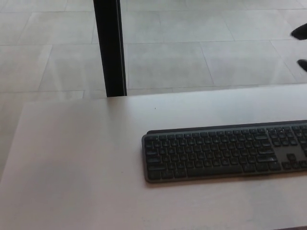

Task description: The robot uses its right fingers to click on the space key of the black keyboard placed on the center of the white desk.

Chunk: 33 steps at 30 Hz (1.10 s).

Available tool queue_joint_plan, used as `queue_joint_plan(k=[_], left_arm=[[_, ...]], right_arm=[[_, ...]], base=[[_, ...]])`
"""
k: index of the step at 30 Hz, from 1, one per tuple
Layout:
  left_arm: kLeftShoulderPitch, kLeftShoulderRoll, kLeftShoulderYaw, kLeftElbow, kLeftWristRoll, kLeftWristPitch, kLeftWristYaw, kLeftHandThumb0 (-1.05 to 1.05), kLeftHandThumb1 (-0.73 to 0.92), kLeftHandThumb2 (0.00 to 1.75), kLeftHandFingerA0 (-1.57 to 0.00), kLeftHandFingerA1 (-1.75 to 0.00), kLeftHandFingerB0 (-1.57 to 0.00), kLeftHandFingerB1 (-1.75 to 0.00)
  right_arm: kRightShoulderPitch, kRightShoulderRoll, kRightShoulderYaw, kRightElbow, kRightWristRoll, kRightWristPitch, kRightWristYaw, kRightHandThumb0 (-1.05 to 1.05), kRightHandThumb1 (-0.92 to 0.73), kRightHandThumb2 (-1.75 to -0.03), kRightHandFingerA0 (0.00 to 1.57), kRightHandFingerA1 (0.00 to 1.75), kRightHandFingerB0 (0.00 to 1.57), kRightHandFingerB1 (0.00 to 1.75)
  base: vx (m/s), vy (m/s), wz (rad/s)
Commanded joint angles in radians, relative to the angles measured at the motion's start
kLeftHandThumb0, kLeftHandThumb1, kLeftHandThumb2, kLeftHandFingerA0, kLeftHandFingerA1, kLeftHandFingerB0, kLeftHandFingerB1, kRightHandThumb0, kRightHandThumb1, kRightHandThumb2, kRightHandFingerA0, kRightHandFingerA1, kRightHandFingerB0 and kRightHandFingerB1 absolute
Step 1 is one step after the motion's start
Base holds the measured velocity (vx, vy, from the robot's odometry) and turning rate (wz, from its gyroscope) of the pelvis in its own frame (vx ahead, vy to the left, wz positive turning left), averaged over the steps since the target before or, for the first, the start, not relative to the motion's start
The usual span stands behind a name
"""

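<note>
While lying flat on the white tabletop (81, 158), black keyboard (220, 151) with every key uncovered, right end cut by the picture edge. Left of keyboard, wide bare room; behind it, tabletop's far edge, then black post (109, 48). Far above keyboard's right end, right hand (301, 43) as two dark tips only; fingers' state impossible to tell.

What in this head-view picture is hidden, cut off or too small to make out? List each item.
1. Black keyboard on the white desk: its right end is cut off by the picture's right edge.
2. Key legends: too small and blurred to read.
3. Right hand: only dark tips show at the right edge; open or shut cannot be told.
4. Left hand: out of frame.
</note>
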Motion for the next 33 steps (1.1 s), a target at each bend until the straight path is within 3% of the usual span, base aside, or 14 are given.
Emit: queue_joint_plan(k=[1, 10, 11, 13, 14, 16, 17, 20, 21, 22, 23, 24, 28, 33], left_arm=[[0.034, 0.007, 0.005, -0.018, -0.008, -0.001, 0.009, -0.37, 0.81, 0.63, -0.53, -0.60, -0.31, -0.46], [0.039, 0.019, 0.000, 0.002, -0.002, -0.012, -0.014, -0.37, 0.82, 0.63, -0.51, -0.58, -0.31, -0.46], [0.034, 0.021, 0.004, 0.008, -0.006, -0.007, -0.012, -0.36, 0.81, 0.64, -0.49, -0.58, -0.31, -0.47], [0.032, 0.022, 0.003, 0.007, -0.004, -0.006, -0.008, -0.37, 0.80, 0.62, -0.51, -0.59, -0.36, -0.50], [0.038, 0.020, 0.000, -0.005, -0.001, -0.007, -0.003, -0.38, 0.80, 0.63, -0.53, -0.59, -0.32, -0.47], [0.039, 0.019, 0.004, -0.010, -0.006, -0.002, -0.002, -0.39, 0.81, 0.64, -0.51, -0.59, -0.27, -0.46], [0.039, 0.019, 0.002, -0.011, -0.004, -0.002, 0.002, -0.38, 0.81, 0.63, -0.54, -0.60, -0.29, -0.46], [0.036, 0.020, -0.001, -0.009, 0.002, -0.004, 0.019, -0.37, 0.80, 0.63, -0.55, -0.59, -0.32, -0.46], [0.044, 0.019, -0.008, -0.015, 0.009, -0.012, 0.015, -0.38, 0.82, 0.63, -0.53, -0.57, -0.30, -0.44], [0.049, 0.017, -0.007, -0.023, 0.007, -0.012, 0.012, -0.38, 0.82, 0.64, -0.52, -0.57, -0.29, -0.45], [0.054, 0.016, -0.011, -0.024, 0.011, -0.014, 0.011, -0.38, 0.83, 0.64, -0.52, -0.57, -0.27, -0.43], [0.058, 0.017, -0.015, -0.024, 0.016, -0.016, 0.012, -0.39, 0.84, 0.64, -0.51, -0.56, -0.27, -0.42], [0.060, 0.019, -0.013, -0.010, 0.016, -0.019, 0.024, -0.39, 0.81, 0.63, -0.55, -0.56, -0.29, -0.42], [0.069, 0.016, -0.025, 0.005, 0.036, -0.041, 0.039, -0.41, 0.80, 0.63, -0.58, -0.56, -0.29, -0.41]], right_arm=[[0.180, -0.098, -0.439, -0.054, 0.256, 0.212, 0.043, -0.19, -0.57, -0.59, 0.95, 1.70, 0.64, 0.49], [0.301, -0.103, -0.658, 0.049, 0.309, 0.169, -0.020, -0.39, -0.38, -0.78, 1.13, 1.65, 0.74, 0.58], [0.347, -0.097, -0.695, 0.091, 0.309, 0.129, -0.052, -0.44, -0.36, -0.97, 1.31, 1.33, 0.70, 0.72], [0.383, -0.086, -0.734, 0.130, 0.318, 0.096, -0.078, -0.43, -0.37, -0.95, 1.32, 1.35, 0.67, 0.72], [0.403, -0.076, -0.751, 0.154, 0.320, 0.065, -0.105, -0.37, -0.43, -0.77, 1.09, 1.67, 0.73, 0.60], [0.415, -0.069, -0.766, 0.208, 0.324, 0.016, -0.144, -0.36, -0.43, -0.76, 1.07, 1.59, 0.73, 0.58], [0.434, -0.054, -0.786, 0.252, 0.338, -0.017, -0.169, -0.29, -0.48, -0.72, 0.91, 1.22, 0.70, 0.58], [0.453, -0.022, -0.838, 0.320, 0.387, -0.012, -0.187, -0.27, -0.50, -0.68, 0.74, 1.03, 0.70, 0.57], [0.477, 0.000, -0.839, 0.357, 0.360, -0.007, -0.249, -0.33, -0.52, -0.66, 0.83, 1.30, 0.71, 0.55], [0.487, 0.020, -0.850, 0.387, 0.370, -0.041, -0.274, -0.32, -0.53, -0.64, 0.72, 1.16, 0.72, 0.59], [0.491, 0.043, -0.876, 0.415, 0.401, -0.040, -0.282, -0.33, -0.56, -0.65, 0.69, 1.22, 0.66, 0.60], [0.492, 0.054, -0.892, 0.441, 0.418, -0.041, -0.293, -0.30, -0.52, -0.68, 0.87, 1.58, 0.65, 0.61], [0.470, 0.095, -0.963, 0.502, 0.491, -0.004, -0.344, -0.34, -0.55, -0.67, 1.23, 1.69, 0.69, 0.65], [0.458, 0.134, -1.026, 0.566, 0.576, 0.028, -0.333, -0.25, -0.49, -0.74, 1.15, 1.65, 0.66, 0.69]], base=[[0.00, 0.000, 0.00], [0.00, 0.000, 0.00], [0.00, 0.000, 0.00], [0.00, 0.000, 0.00], [0.00, 0.000, 0.00], [0.00, 0.000, 0.00], [0.00, 0.000, 0.00], [0.00, 0.000, 0.00], [0.00, 0.000, 0.00], [0.00, 0.000, 0.00], [0.00, 0.000, 0.00], [0.00, 0.000, 0.00], [0.00, 0.000, 0.00], [0.00, 0.000, 0.00]])
